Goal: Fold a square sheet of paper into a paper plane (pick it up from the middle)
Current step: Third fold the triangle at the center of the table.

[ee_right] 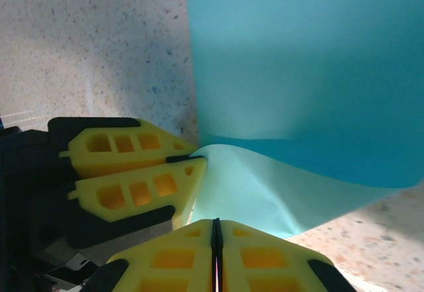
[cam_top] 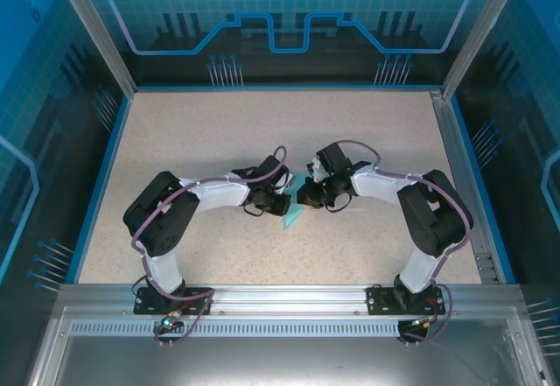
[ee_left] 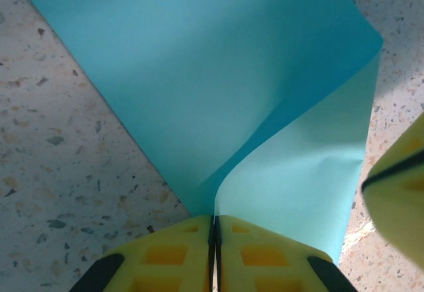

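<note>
You are looking at one speckled counter (cam_top: 175,141), sitting inside blue printed walls (cam_top: 280,18), with one metal rail (cam_top: 280,297) running along its near edge. Two arms are reaching toward the middle, the left arm (cam_top: 175,211) and the right arm (cam_top: 429,207). Their yellow tips are crowding just beside each other. One sheet of paper (cam_top: 295,215) (ee_left: 218,93) (ee_right: 298,73) is lying at the counter's middle between them, with one paler flap curling up over the rest. The left jaws are pressing shut on the paper's edge. The right jaws are shut and empty just above the raised flap right next to them.
</note>
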Action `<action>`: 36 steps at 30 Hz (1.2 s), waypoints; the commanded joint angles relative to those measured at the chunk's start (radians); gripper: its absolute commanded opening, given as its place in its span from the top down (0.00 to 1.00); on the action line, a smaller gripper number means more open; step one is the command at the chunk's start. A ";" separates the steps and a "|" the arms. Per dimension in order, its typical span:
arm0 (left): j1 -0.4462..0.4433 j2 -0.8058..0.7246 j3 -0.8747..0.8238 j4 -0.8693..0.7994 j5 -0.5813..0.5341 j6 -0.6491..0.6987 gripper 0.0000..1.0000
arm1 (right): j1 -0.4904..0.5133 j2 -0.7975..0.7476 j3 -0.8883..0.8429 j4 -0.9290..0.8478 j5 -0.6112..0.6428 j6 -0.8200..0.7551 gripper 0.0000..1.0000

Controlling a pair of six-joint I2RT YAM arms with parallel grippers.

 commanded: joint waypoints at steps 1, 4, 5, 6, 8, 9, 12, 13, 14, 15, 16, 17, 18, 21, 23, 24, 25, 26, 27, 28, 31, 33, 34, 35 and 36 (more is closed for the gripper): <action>0.004 0.011 0.000 -0.014 0.023 -0.016 0.88 | 0.022 0.022 -0.021 0.058 -0.039 0.034 0.90; 0.004 0.009 0.001 -0.015 0.021 -0.013 0.88 | 0.024 0.037 -0.035 0.071 -0.046 0.037 0.90; 0.004 0.011 0.001 -0.015 0.022 -0.014 0.88 | 0.025 0.041 -0.042 0.076 -0.047 0.039 0.90; 0.004 0.012 0.000 -0.015 0.021 -0.013 0.88 | 0.027 0.043 -0.049 0.080 -0.048 0.037 0.90; 0.004 0.013 -0.002 -0.014 0.021 -0.014 0.88 | 0.028 0.046 -0.062 0.076 -0.033 0.034 0.90; 0.004 0.012 -0.004 -0.012 0.021 -0.015 0.88 | 0.028 0.049 -0.067 0.074 -0.026 0.029 0.90; 0.004 0.014 -0.005 -0.009 0.028 -0.016 0.88 | 0.027 0.065 -0.072 0.055 -0.002 0.017 0.90; 0.004 0.015 -0.005 -0.010 0.028 -0.016 0.88 | 0.027 0.067 -0.074 0.049 0.006 0.013 0.90; 0.004 0.015 -0.006 -0.012 0.026 -0.015 0.88 | 0.027 0.069 -0.074 0.051 0.013 0.012 0.90; 0.004 0.016 -0.007 -0.012 0.026 -0.015 0.88 | 0.027 0.070 -0.073 0.051 0.018 0.012 0.90; 0.004 0.016 -0.010 -0.011 0.026 -0.015 0.88 | 0.025 0.075 -0.074 0.050 0.018 0.010 0.90; 0.004 0.015 -0.011 -0.010 0.025 -0.014 0.88 | 0.025 0.075 -0.074 0.056 0.008 0.010 0.90; 0.004 0.017 -0.010 -0.013 0.022 -0.014 0.88 | 0.027 0.069 -0.074 0.066 0.001 0.017 0.90; 0.004 0.017 -0.010 -0.012 0.020 -0.014 0.88 | 0.030 0.026 -0.108 0.099 -0.024 0.033 0.90; 0.004 0.017 -0.009 -0.012 0.014 -0.013 0.89 | 0.030 -0.015 -0.119 0.110 -0.024 0.041 0.89; 0.004 0.017 -0.008 -0.012 0.012 -0.013 0.89 | 0.031 -0.033 -0.128 0.119 -0.026 0.046 0.89; 0.004 0.017 -0.006 -0.012 0.012 -0.012 0.89 | 0.031 -0.044 -0.136 0.129 -0.030 0.053 0.88; 0.004 0.017 -0.002 -0.014 0.012 -0.011 0.89 | 0.033 -0.051 -0.146 0.145 -0.036 0.062 0.88; 0.004 0.019 0.000 -0.014 0.012 -0.009 0.89 | 0.036 -0.053 -0.157 0.168 -0.044 0.076 0.88; 0.004 0.018 0.002 -0.013 0.012 -0.008 0.89 | 0.042 -0.051 -0.166 0.193 -0.054 0.090 0.88; 0.004 0.023 0.011 -0.018 0.014 -0.004 0.90 | 0.072 -0.037 -0.189 0.284 -0.080 0.131 0.88; 0.004 0.023 0.016 -0.017 0.014 -0.002 0.90 | 0.093 -0.025 -0.182 0.295 -0.061 0.143 0.88; 0.004 0.024 0.016 -0.018 0.014 -0.002 0.90 | 0.100 -0.017 -0.179 0.295 -0.054 0.147 0.89; 0.004 0.025 0.016 -0.018 0.011 -0.002 0.90 | 0.106 -0.007 -0.179 0.300 -0.045 0.154 0.89; 0.004 0.024 0.017 -0.018 0.011 -0.002 0.90 | 0.110 0.005 -0.186 0.319 -0.042 0.162 0.89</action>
